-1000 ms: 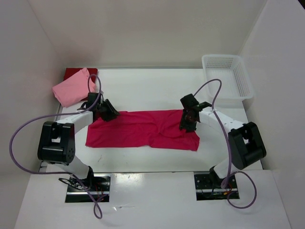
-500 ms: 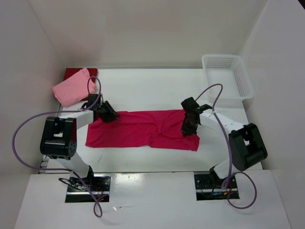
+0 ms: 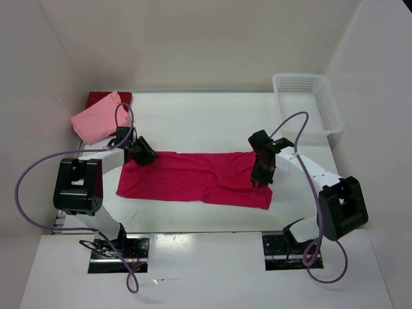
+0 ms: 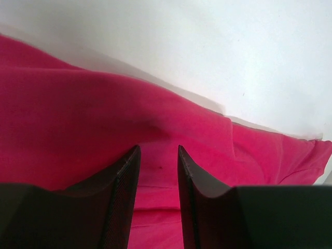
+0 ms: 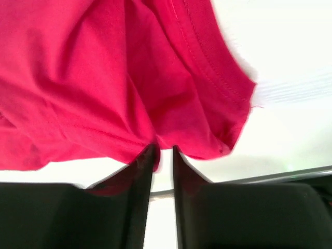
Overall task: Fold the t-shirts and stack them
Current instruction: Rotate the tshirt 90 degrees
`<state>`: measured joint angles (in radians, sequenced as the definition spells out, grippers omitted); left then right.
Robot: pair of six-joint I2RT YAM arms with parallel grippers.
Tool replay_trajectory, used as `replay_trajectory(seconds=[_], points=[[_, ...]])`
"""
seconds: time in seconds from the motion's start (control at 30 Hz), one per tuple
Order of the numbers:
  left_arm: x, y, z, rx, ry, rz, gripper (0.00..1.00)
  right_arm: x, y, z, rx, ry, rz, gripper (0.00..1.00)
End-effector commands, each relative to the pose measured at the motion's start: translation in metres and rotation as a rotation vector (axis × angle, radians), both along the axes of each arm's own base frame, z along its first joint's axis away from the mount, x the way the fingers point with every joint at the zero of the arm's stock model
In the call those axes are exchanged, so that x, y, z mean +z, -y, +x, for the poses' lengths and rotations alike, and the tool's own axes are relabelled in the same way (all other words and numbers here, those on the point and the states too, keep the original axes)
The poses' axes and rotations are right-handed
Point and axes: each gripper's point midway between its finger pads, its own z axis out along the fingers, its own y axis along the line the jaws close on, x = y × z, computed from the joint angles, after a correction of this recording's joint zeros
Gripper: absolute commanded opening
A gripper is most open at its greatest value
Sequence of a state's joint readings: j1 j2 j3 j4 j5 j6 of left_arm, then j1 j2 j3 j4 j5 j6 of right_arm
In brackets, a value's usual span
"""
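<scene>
The bench (image 3: 193, 122) is crossed at its middle by the magenta shirt (image 3: 193, 177). The shirt is spread long and flat between the two pincers, already folded lengthwise. Its far left corner lies under the left pincer (image 4: 158, 149) and its right end at the right pincer (image 5: 164, 149).

The basket (image 3: 297, 76) stands well beyond the right pincer, so little trouble is expected from it.

The pink shirt (image 3: 96, 121) is folded and laid on the dark red shirt (image 3: 103, 98). Both lie near the left pincer, beyond it and to its outer side. That pile could be knocked askew if the left arm were swung outward during a fold.

The right pincer is closed to a narrow slit, and the shirt's edge appears to be nipped only at the very tips, with creases drawn toward them. So thin a bite could be lost under any pull, and the end would drop crooked. The creases beside it could be pressed into the fold.

The left pincer is held partly apart with cloth showing between its jaws. Whether the cloth is actually gripped cannot be told. If it is not, the whole shirt would probably be dragged toward the right pincer instead of being drawn taut.
</scene>
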<state>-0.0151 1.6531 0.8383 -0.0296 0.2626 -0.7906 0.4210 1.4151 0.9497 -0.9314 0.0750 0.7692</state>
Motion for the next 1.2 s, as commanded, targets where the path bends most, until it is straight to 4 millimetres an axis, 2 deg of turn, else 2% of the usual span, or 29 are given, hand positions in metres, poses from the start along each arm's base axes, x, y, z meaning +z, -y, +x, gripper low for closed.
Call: replay_trajectory(seconds=[0.0,0.03,0.1,0.13,0.17,0.23,0.27,0.37,0.4,0.43,0.47,0.5,0.53,0.57,0.6,0.63,0.73,0.77,0.8,0.83,0.87,0.9,0.97,1.0,1.03,1.07,1.1,1.17], points=[[0.019,-0.006,0.007,0.008,0.049,0.010,0.42,0.032,0.011,0.003,0.029,0.055,-0.057,0.29],[0.022,-0.006,0.006,0.008,0.052,0.010,0.42,0.035,0.010,0.005,0.036,0.059,-0.042,0.42],[0.031,-0.010,0.004,0.012,0.068,0.016,0.42,0.039,0.002,0.005,0.086,0.054,0.000,0.46],[0.037,-0.013,0.005,0.010,0.079,0.032,0.42,0.045,-0.002,0.011,0.090,0.076,0.026,0.46],[0.053,-0.015,0.009,0.021,0.126,0.044,0.42,0.053,-0.010,0.021,0.094,0.125,0.064,0.43],[0.064,-0.019,0.008,0.028,0.147,0.065,0.42,0.052,-0.025,0.030,0.130,0.138,0.142,0.33],[0.074,-0.021,0.009,0.039,0.174,0.076,0.42,0.054,-0.037,0.046,0.141,0.191,0.189,0.21],[0.069,-0.025,0.010,0.047,0.167,0.098,0.42,0.047,-0.062,0.075,0.169,0.254,0.279,0.01],[0.063,-0.025,0.010,0.046,0.150,0.098,0.42,0.046,-0.070,0.093,0.163,0.315,0.305,0.00],[0.057,-0.025,0.010,0.045,0.132,0.098,0.42,0.032,-0.071,0.102,0.148,0.312,0.291,0.00],[0.043,-0.026,0.008,0.042,0.091,0.084,0.42,0.027,-0.072,0.112,0.131,0.324,0.297,0.00],[0.038,-0.033,0.010,0.056,0.082,0.072,0.42,0.022,-0.074,0.124,0.126,0.354,0.291,0.00],[0.024,-0.036,0.002,0.060,0.046,0.058,0.42,0.002,-0.066,0.132,0.090,0.333,0.246,0.00],[0.013,-0.040,-0.001,0.076,0.015,0.040,0.42,-0.006,-0.062,0.138,0.074,0.333,0.234,0.00],[0.007,-0.045,-0.005,0.089,-0.005,0.031,0.42,-0.012,-0.064,0.142,0.074,0.335,0.235,0.00],[0.007,-0.057,-0.004,0.121,-0.005,0.022,0.42,-0.030,-0.056,0.142,0.056,0.299,0.201,0.00],[-0.006,-0.072,-0.012,0.172,-0.052,-0.005,0.42,-0.045,-0.048,0.139,0.013,0.277,0.161,0.00],[-0.017,-0.074,-0.018,0.179,-0.087,-0.024,0.42,-0.050,-0.043,0.141,-0.017,0.277,0.131,0.00],[-0.020,-0.076,-0.020,0.182,-0.100,-0.049,0.42,-0.055,-0.032,0.140,-0.041,0.270,0.111,0.00],[-0.032,-0.087,-0.026,0.218,-0.137,-0.071,0.42,-0.059,-0.027,0.137,-0.063,0.257,0.108,0.00],[-0.035,-0.092,-0.028,0.232,-0.147,-0.085,0.42,-0.055,-0.020,0.141,-0.082,0.266,0.109,0.00],[-0.041,-0.094,-0.035,0.245,-0.169,-0.100,0.42,-0.062,-0.006,0.137,-0.125,0.251,0.089,0.00],[-0.045,-0.103,-0.040,0.284,-0.189,-0.125,0.42,-0.057,0.002,0.139,-0.137,0.266,0.087,0.00],[-0.045,-0.103,-0.040,0.284,-0.189,-0.125,0.42,-0.049,0.000,0.140,-0.111,0.275,0.100,0.00],[-0.039,-0.104,-0.037,0.283,-0.167,-0.120,0.42,-0.050,0.001,0.137,-0.111,0.263,0.096,0.00],[-0.035,-0.109,-0.036,0.297,-0.154,-0.110,0.42,-0.040,-0.002,0.138,-0.092,0.273,0.112,0.04],[-0.021,-0.111,-0.030,0.296,-0.118,-0.103,0.42,-0.023,-0.010,0.143,-0.058,0.308,0.154,0.06],[-0.003,-0.115,-0.024,0.299,-0.068,-0.084,0.42,-0.007,-0.017,0.142,-0.033,0.330,0.197,0.13]])
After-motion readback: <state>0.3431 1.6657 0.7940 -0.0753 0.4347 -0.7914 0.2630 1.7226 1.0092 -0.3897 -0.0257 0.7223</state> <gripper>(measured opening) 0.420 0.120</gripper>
